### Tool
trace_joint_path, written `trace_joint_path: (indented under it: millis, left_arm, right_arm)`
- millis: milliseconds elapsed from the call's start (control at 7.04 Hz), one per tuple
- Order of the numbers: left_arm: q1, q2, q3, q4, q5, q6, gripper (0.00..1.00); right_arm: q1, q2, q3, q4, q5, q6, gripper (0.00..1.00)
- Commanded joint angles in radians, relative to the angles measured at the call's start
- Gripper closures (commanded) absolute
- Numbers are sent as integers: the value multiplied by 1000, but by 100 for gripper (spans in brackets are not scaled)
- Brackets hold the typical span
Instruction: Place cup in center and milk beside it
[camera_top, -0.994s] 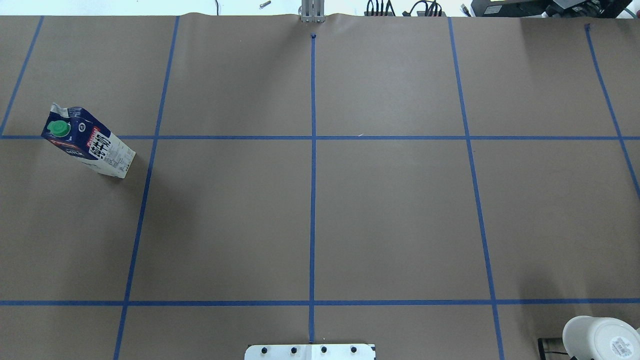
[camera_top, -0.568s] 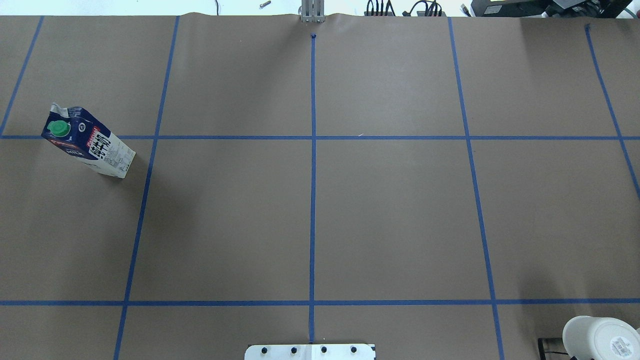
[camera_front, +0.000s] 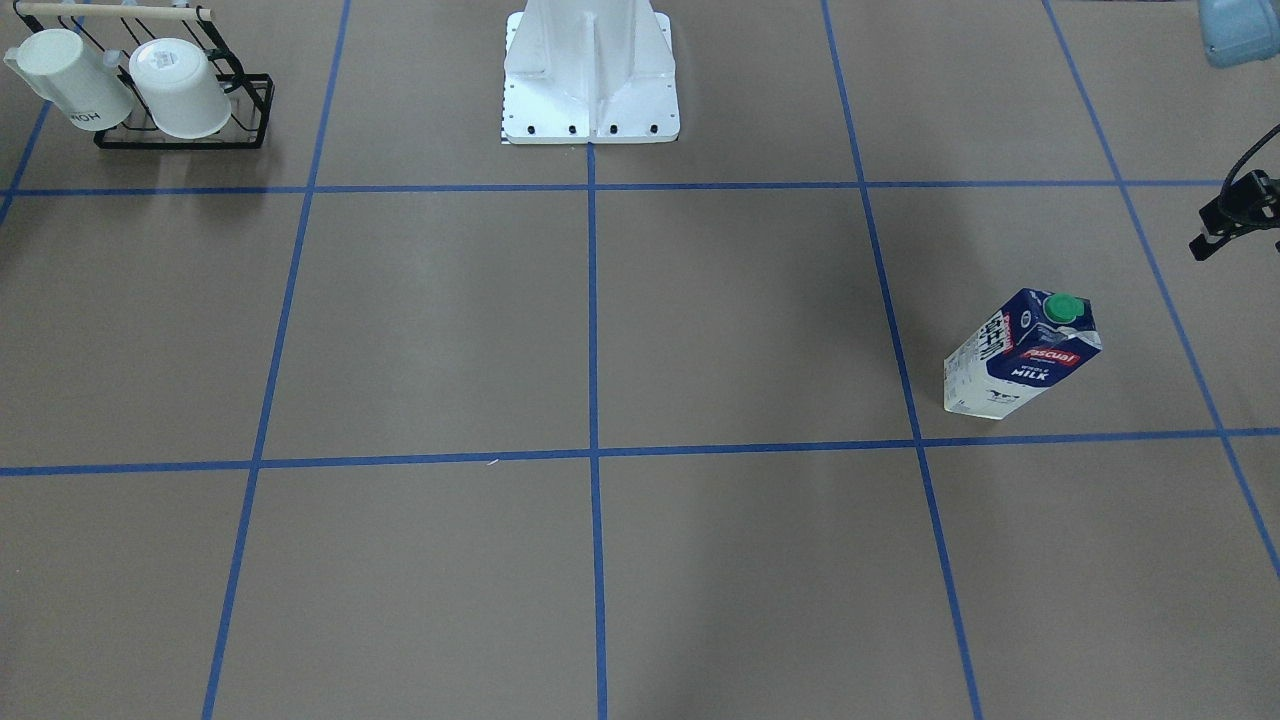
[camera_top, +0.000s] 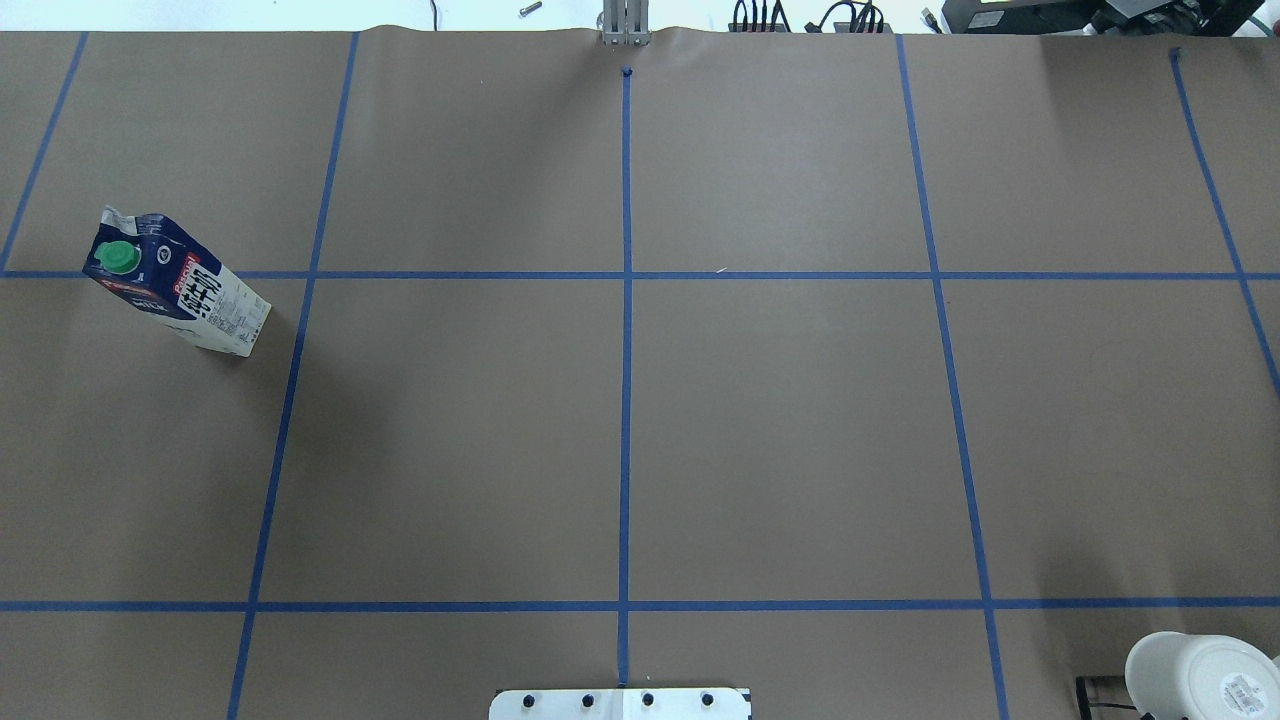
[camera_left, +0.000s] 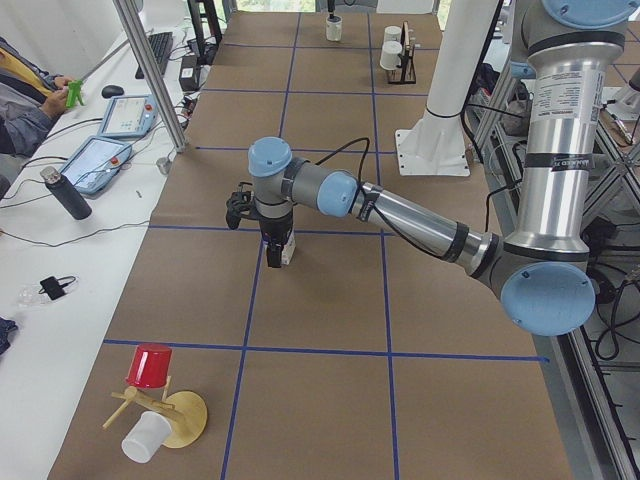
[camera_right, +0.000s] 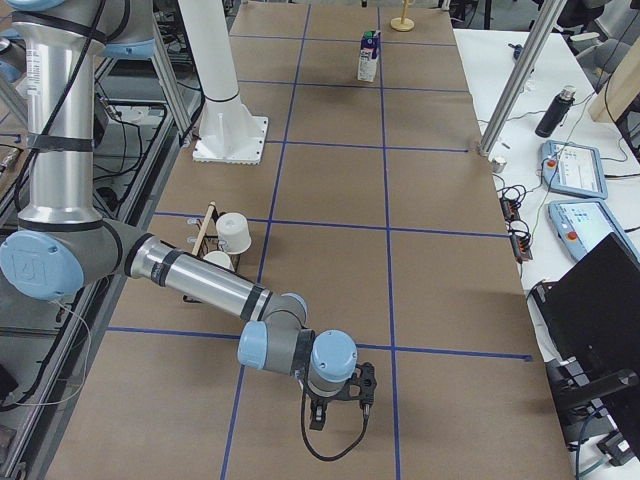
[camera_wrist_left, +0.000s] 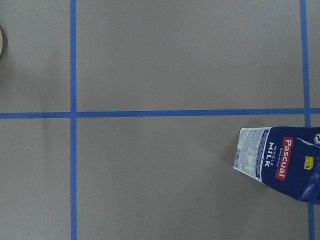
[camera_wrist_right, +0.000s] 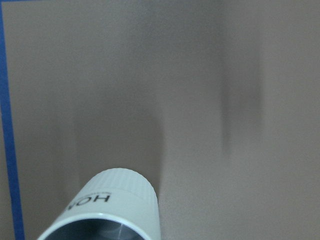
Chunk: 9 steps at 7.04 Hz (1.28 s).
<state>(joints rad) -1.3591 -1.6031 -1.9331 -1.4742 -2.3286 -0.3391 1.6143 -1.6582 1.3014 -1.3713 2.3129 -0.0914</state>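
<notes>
Milk (camera_top: 178, 292) upright at table's (camera_top: 800, 420) far left, well off centre. Cup (camera_wrist_right: 107, 210) on rack (camera_front: 250, 110). Left hand (camera_left: 275, 248) and right hand (camera_right: 335, 405): opening and hold cannot be told. Risk: an off-axis nudge could tip the tall carton.

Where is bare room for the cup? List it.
The four squares around the central tape crossing are bare. The milk carton stands off on the robot's left; the mug rack crowds its near right corner.
</notes>
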Motion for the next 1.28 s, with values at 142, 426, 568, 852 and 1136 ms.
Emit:
trace_joint_path:
  millis: [142,426,568,852,1136]
  left_arm:
    - [-2,0,-1,0,0,0,2]
    - [-2,5,-3,0,0,0,2]
    - [-2,5,-1,0,0,0,2]
    - [-2,5,-3,0,0,0,2]
    - [-2,8,-9,0,0,2,2]
  right_arm:
    - [-13,-5,-1,0,6,-1,57]
    - [-16,-2,1,0,16,-2,100]
    - [-17,4,13,0,29,-5,100]
    - [-92,6,196,-12,45,-14,100]
    - [-186,102,332,-15,58,-7,100]
